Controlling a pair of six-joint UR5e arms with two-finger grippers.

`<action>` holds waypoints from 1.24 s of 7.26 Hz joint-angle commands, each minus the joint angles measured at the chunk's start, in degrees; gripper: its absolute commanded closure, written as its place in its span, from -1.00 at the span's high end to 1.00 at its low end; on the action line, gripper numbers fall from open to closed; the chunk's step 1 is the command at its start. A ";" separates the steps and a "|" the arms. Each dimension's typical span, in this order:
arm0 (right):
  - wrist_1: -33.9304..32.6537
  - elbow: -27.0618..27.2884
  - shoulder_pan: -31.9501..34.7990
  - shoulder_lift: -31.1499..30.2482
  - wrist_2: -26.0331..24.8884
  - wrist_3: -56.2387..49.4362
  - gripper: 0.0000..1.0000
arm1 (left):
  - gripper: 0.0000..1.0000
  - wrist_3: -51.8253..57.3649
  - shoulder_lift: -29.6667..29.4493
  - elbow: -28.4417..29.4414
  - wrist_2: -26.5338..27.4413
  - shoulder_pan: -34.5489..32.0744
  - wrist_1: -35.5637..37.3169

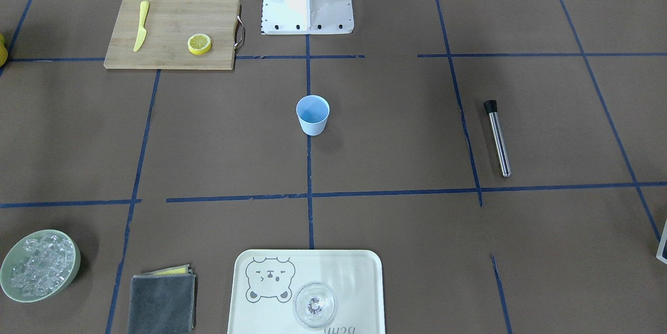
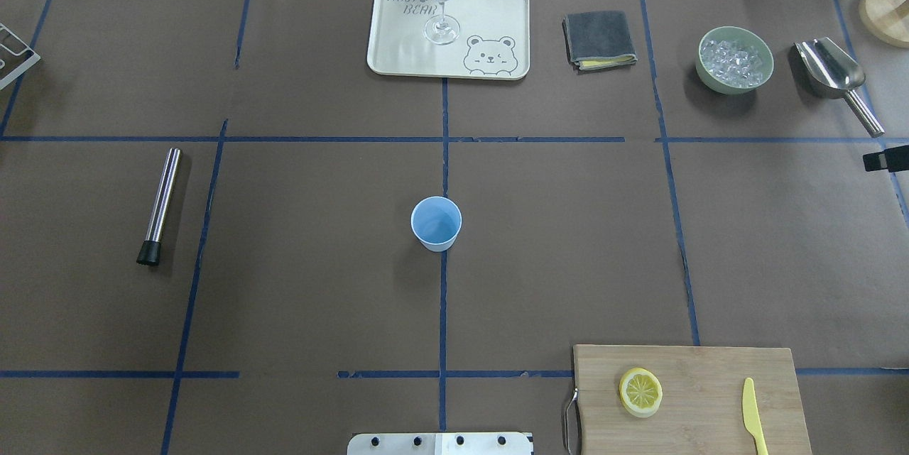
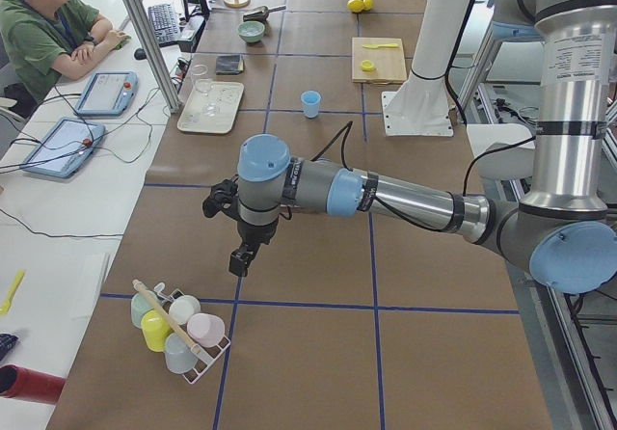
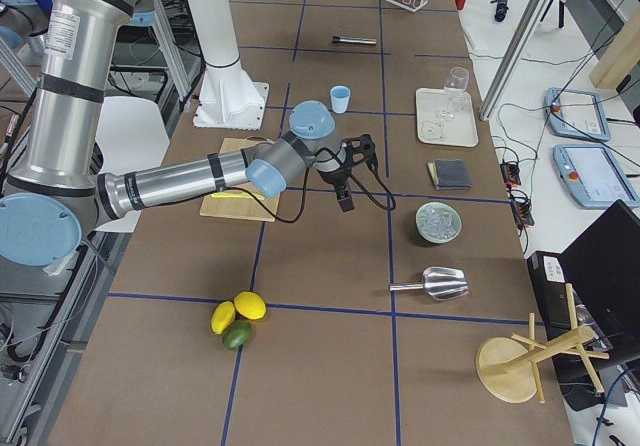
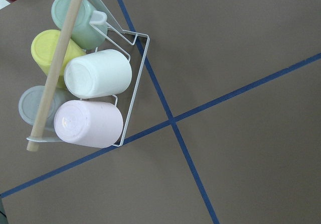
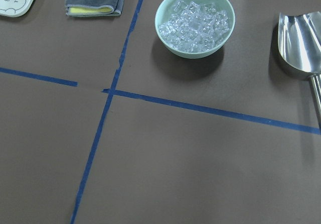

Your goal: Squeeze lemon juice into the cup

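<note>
Nothing is done yet, we judge; the lemon [image 2: 640, 392] lies on the board [image 2: 717, 387], well apart from the empty-looking cup [image 2: 436, 223] at mid-table; left gripper [image 3: 239, 262] and right gripper [image 4: 345, 202] hang far off, and we cannot tell whether either is spread; picking and squeezing remain.

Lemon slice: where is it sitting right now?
Overhead view: the lemon slice lies on the wooden cutting board at lower right, the robot's right side, left of the yellow knife, apart from the blue cup.
</note>
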 commanded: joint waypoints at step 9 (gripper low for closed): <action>-20.80 9.65 -63.21 10.64 -53.32 50.39 1.00 | 1.00 0.29 -0.07 -0.59 -0.33 0.17 -0.35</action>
